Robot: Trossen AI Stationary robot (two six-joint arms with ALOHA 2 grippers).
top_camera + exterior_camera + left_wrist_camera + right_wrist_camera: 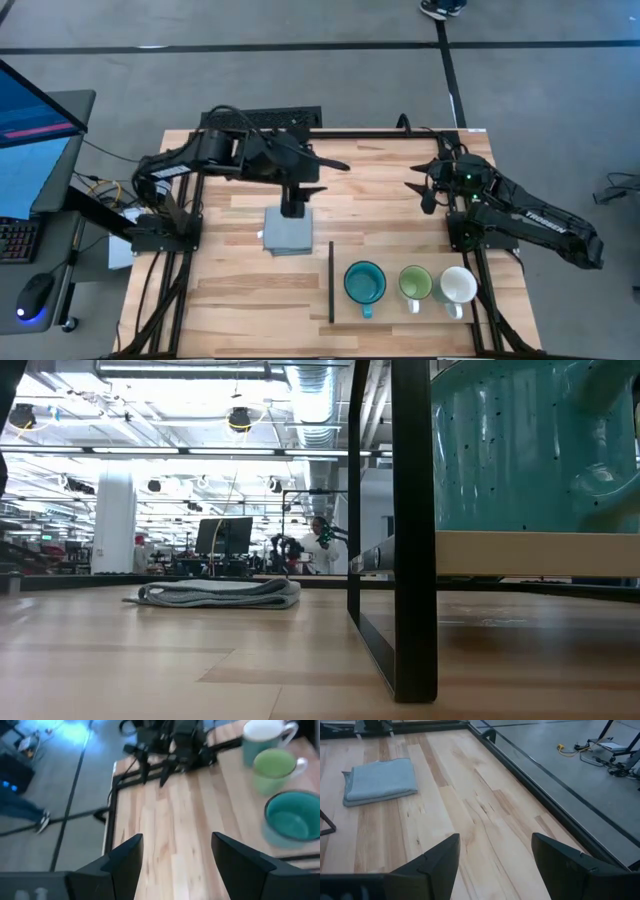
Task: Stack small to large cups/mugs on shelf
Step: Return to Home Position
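Three handled mugs stand upright in a row on the light wood shelf (390,258), near the table's near right corner: the large teal mug (364,283), the small light green mug (415,283) and the white mug (458,286). The shelf's black strip (331,282) is on its left edge. The low view shows the teal mug (530,450) on the raised shelf board (540,552). My left gripper (325,175) is open and empty above the table's middle, left of and beyond the mugs. My right gripper (422,185) is open and empty near the far right, beyond the mugs.
A folded grey cloth (287,230) lies flat on the table left of the shelf, below my left arm; it also shows in the right wrist view (379,781). A black shelf leg (412,530) stands in the low view. Bare wood lies between the cloth and the right arm.
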